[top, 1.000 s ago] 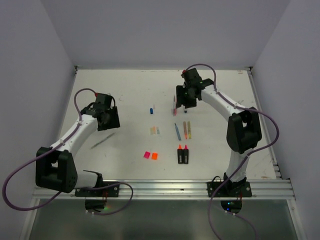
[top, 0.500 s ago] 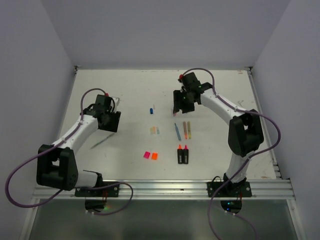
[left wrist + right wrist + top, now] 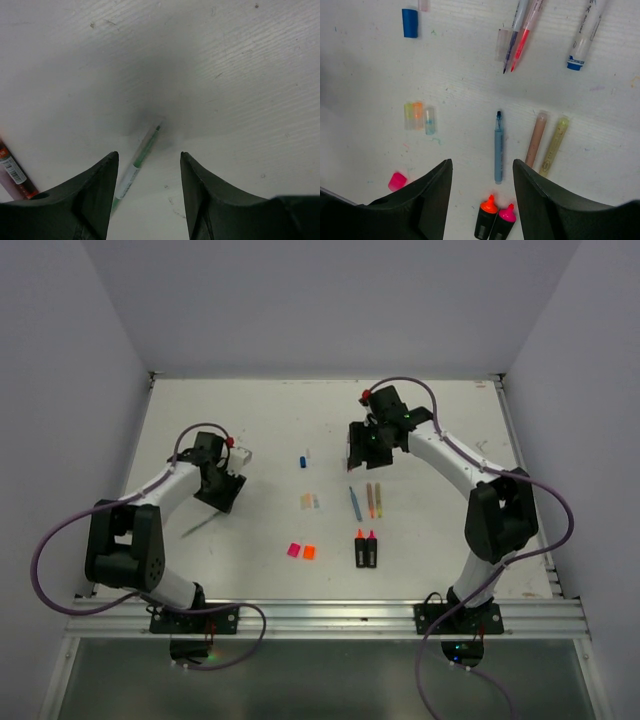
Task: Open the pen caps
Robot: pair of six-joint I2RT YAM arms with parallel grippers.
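The left pincer (image 3: 149, 157), released, hangs over a green pen (image 3: 136, 164); the right pincer (image 3: 482, 164), released too, hangs over uncapped pens lying right of loose pen caps (image 3: 417, 116) on the tabletop (image 3: 460, 75)

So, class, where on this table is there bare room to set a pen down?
Bare: the far strip of the table along the back wall, and the gap between the left arm and the blue cap. Crowded: the centre, from the blue cap to the black highlighters.
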